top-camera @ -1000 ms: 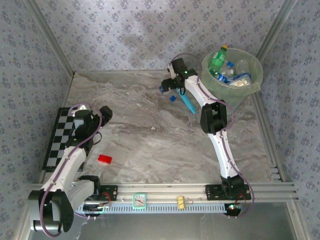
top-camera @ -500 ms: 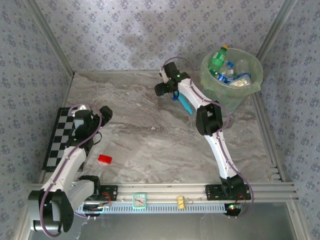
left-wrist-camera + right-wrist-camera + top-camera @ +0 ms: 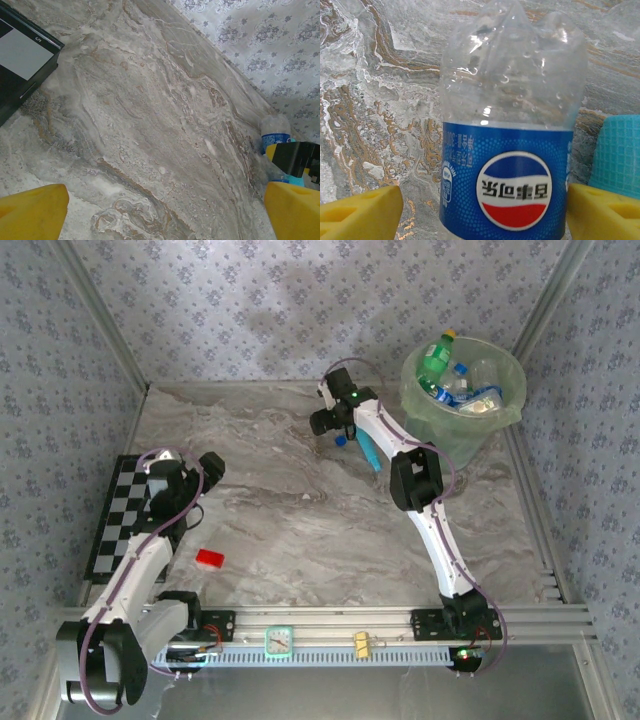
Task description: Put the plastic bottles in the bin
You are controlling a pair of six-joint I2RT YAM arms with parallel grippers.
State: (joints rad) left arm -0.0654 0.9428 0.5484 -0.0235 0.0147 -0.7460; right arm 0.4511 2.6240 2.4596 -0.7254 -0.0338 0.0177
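A clear plastic bottle (image 3: 512, 165) with a blue label lies on the marble table between the yellow fingers of my right gripper (image 3: 485, 210). The right finger is at the bottle's side; a gap shows between the left finger and the bottle, so the jaws are open around it. From above, the right gripper (image 3: 328, 422) covers this bottle at the back middle of the table, left of the bin (image 3: 412, 390). The pale green bin holds a green bottle (image 3: 435, 358) and several clear ones (image 3: 462, 390). My left gripper (image 3: 210, 465) hangs open over bare table (image 3: 165, 215).
A teal tube (image 3: 370, 452) lies right beside the gripped-at bottle (image 3: 275, 131), its end visible next to my right finger (image 3: 620, 150). A small red block (image 3: 209, 558) sits near the left arm. A checkerboard (image 3: 115, 510) lies at the left edge. Walls close the table in.
My right gripper has shifted left and lowered over the clear bottle, and its jaws have narrowed around it. The left arm has not moved.
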